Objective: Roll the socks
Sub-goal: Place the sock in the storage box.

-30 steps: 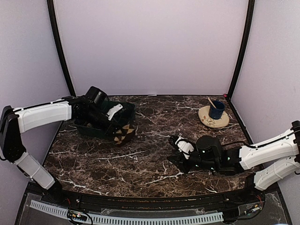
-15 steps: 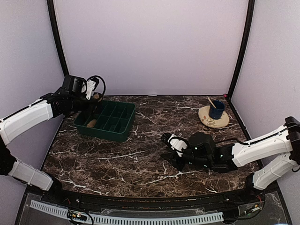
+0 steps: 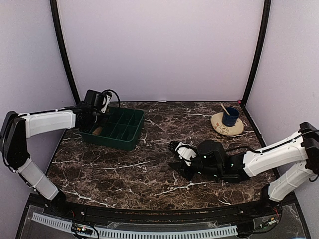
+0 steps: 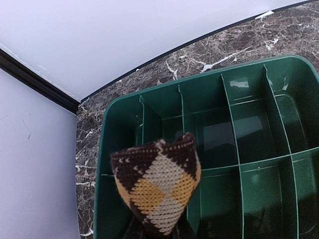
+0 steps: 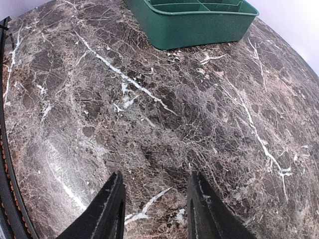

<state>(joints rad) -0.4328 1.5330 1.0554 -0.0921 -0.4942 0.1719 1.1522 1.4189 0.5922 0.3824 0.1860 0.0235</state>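
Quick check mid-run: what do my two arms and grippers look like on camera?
The left arm and right arm have white shell links and black joints. Wrist heads are black with white patches. The right gripper has two black, tapered fingers. A thin black cable loops at the left wrist.

The sock [image 4: 157,191] is brown, cream and yellow diamonds; the tray [image 4: 259,134] green; the table [image 5: 149,114] dark white-veined marble.

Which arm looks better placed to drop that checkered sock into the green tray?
Left, I'd say. The left gripper is shut on the brown, cream and yellow diamond-checkered fabric sock above the green plastic divided tray. The right gripper is open, empty, over the dark marble table, away from the tray.
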